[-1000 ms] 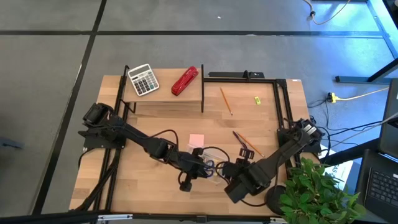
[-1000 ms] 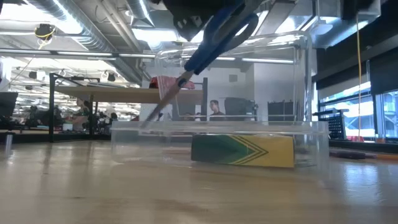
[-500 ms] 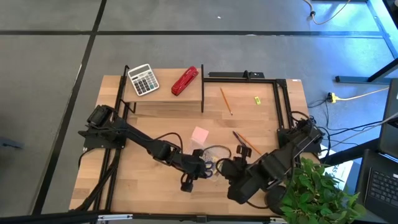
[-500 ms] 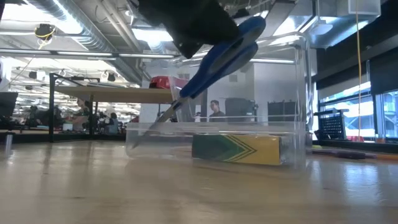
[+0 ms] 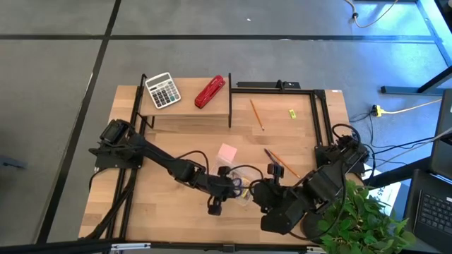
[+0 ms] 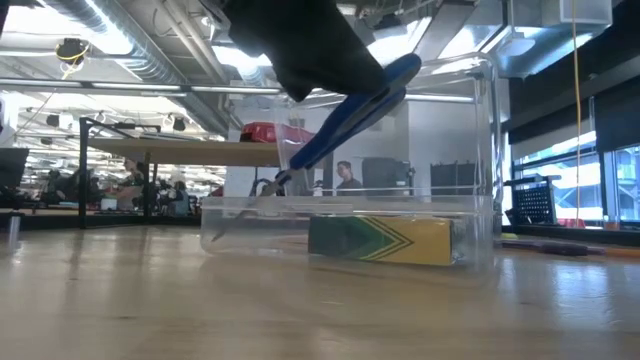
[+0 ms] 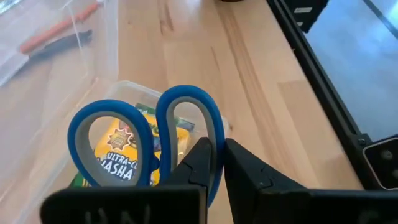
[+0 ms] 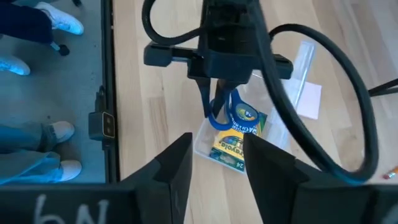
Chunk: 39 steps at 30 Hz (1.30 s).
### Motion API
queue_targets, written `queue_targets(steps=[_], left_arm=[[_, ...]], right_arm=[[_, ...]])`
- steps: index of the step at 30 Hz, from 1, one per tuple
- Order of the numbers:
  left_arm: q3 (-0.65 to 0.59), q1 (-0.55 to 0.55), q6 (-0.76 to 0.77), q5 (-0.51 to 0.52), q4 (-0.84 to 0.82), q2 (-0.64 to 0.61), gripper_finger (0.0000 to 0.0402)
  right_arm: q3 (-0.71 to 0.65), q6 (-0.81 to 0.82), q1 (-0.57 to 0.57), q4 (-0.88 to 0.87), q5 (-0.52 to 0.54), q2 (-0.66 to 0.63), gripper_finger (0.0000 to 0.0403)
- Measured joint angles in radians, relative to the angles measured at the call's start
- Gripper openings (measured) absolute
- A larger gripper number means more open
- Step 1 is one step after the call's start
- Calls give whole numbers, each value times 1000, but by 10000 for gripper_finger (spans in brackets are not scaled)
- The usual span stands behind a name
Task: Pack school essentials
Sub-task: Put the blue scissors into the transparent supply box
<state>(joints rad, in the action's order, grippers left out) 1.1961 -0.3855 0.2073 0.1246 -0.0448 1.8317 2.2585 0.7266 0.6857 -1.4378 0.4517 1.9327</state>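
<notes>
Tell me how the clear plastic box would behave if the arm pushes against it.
The clear plastic box looks thin-walled and light, so it would probably slide on the smooth wooden table rather than resist. Its tall side could make it tip if pushed high. The crayon pack lying inside adds a little weight low down, which may steady it somewhat.

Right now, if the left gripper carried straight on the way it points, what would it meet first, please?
Probably the green-and-yellow crayon box lying in the clear container. The left gripper, shut on the blue-handled scissors, points down into it, though the depth is unclear.
</notes>
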Motion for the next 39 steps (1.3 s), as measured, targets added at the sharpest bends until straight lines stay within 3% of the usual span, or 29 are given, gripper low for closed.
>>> queue_targets(steps=[27, 33, 39], left_arm=[[0, 19, -5, 22, 1, 0, 23], [0, 19, -6, 35, 1, 0, 6], [0, 19, -8, 42, 5, 0, 47]], right_arm=[[0, -3, 0, 6, 1, 1, 145], [0, -3, 0, 6, 1, 1, 145], [0, -3, -1, 6, 1, 1, 145]])
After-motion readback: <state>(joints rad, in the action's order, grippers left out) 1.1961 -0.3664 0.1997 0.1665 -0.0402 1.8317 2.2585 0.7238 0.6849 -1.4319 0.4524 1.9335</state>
